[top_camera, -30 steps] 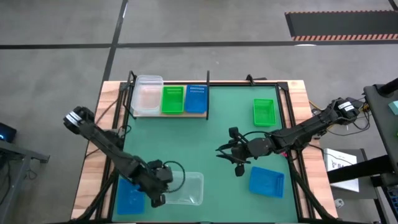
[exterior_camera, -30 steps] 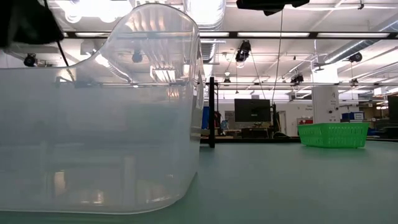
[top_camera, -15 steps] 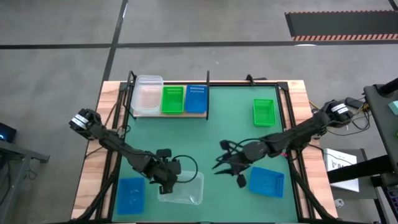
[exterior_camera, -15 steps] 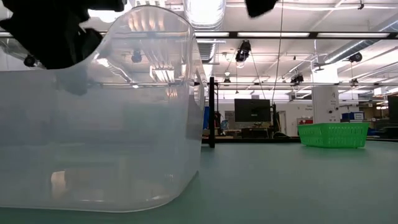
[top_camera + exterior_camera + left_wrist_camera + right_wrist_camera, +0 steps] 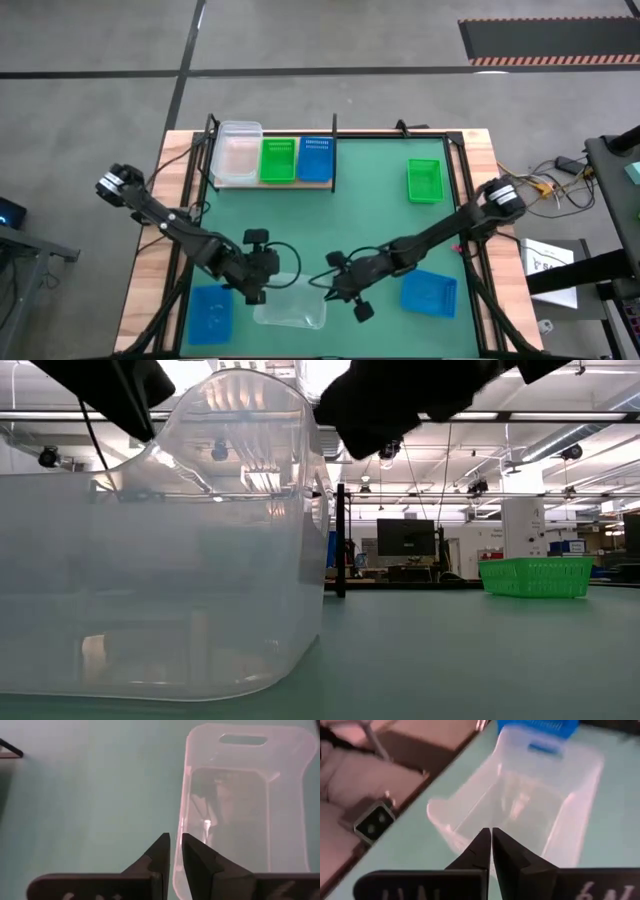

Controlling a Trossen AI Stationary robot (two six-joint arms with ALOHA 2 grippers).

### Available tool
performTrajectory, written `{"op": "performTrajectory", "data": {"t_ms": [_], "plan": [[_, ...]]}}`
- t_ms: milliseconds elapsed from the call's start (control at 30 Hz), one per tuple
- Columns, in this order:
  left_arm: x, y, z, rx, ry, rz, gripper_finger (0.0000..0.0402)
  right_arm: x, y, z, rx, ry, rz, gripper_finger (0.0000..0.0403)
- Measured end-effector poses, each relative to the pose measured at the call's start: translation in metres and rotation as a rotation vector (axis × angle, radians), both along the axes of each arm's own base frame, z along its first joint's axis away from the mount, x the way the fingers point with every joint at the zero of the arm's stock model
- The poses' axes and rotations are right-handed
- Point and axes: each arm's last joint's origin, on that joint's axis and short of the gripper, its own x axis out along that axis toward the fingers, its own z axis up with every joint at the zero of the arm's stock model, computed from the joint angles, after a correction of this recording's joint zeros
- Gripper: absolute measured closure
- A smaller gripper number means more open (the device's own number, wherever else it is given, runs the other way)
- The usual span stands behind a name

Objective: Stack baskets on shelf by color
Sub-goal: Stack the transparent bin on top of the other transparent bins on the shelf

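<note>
A clear basket [image 5: 292, 304] lies on the green mat near the table's front edge and fills the left of the low view [image 5: 160, 560]. My left gripper [image 5: 257, 293] is shut above its rim at the left end. My right gripper [image 5: 325, 290] has its fingers together at the basket's right end [image 5: 491, 835]. The shelf [image 5: 300, 184] at the far left carries a clear basket [image 5: 238, 152], a green basket [image 5: 278, 160] and a blue basket [image 5: 316, 158], side by side on their bottoms. My left gripper [image 5: 175, 842] hovers over the clear basket's long side rim [image 5: 183, 827] near its left end, its two fingers shut. The fingers slant down from the table's left. The basket rests on the mat on its bottom. My right gripper stands over the basket's right end wall [image 5: 470, 832]; I cannot tell whether it touches it.
A loose green basket [image 5: 423, 180] sits at the far right of the mat. One blue basket [image 5: 428, 292] lies near right and another [image 5: 211, 312] near left, close beside the clear one. The mat's middle is bare.
My right gripper has swept down and toward the table's near left, from the mat's middle to the clear basket's right end, and its fingers have come together. My left gripper has rolled at the basket's left end. The clear basket has stayed where it was.
</note>
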Motion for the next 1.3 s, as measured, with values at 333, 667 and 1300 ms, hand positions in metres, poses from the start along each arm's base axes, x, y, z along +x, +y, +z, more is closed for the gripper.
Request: {"op": "performTrajectory", "data": {"t_ms": [333,667,1300], "plan": [[-0.012,-0.005,0.013,0.065,-0.074,-0.075,0.0369,0.021,-0.032,0.039,-0.621,0.0,-0.25,0.0394],[-0.019,-0.013,0.0,0.065,-0.053,-0.089,0.0369,-0.009,-0.024,0.087,-0.238,0.072,-0.082,0.0394],[-0.021,-0.01,0.007,0.136,-0.099,-0.118,0.0369,0.023,-0.064,0.029,-0.4,-0.012,-0.323,0.0394]]}}
